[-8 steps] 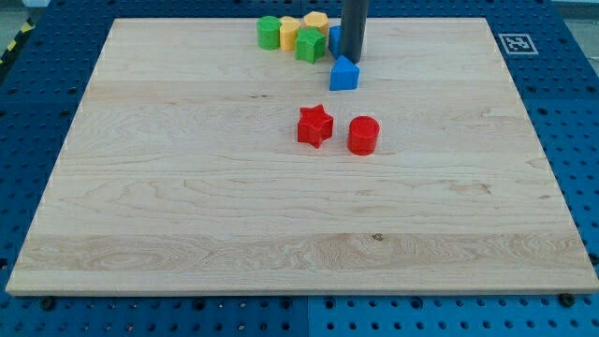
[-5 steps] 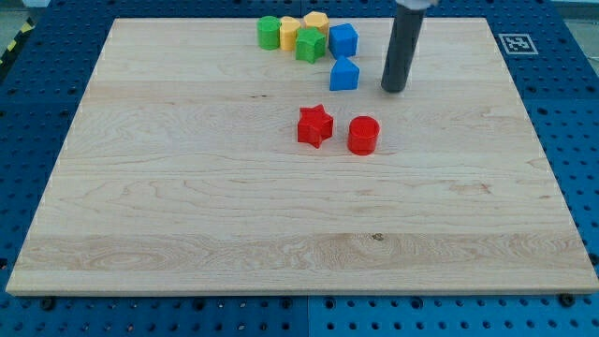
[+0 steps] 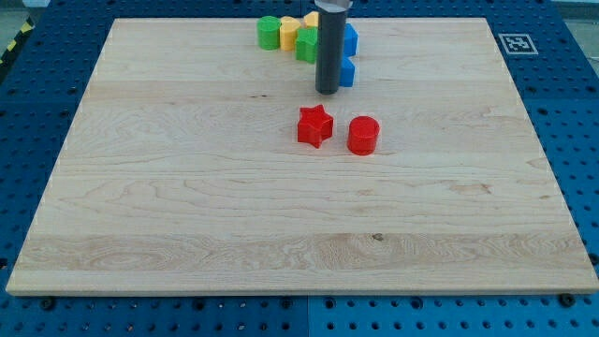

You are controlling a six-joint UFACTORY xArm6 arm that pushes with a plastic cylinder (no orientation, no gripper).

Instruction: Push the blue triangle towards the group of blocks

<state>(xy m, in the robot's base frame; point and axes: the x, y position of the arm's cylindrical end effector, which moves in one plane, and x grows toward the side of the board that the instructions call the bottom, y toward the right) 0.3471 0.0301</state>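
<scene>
Light wooden board (image 3: pixel 187 206) on blue pegboard bench. Nearest: red star block (image 3: pixel 315 125) & red cylinder block (image 3: pixel 363 135), mid-board. Beyond, my tip (image 3: pixel 327 91) sits just left of blue triangle block (image 3: pixel 347 72), rod hiding most of it; no jaws, holds nothing. Far edge: group w/ green cylinder block (image 3: pixel 270 32), yellow block (image 3: pixel 288 33), green block (image 3: pixel 305 47), blue cube block (image 3: pixel 351 38). Best approach: get below triangle, push straight toward top, slow, centred so it doesn't spin off.
</scene>
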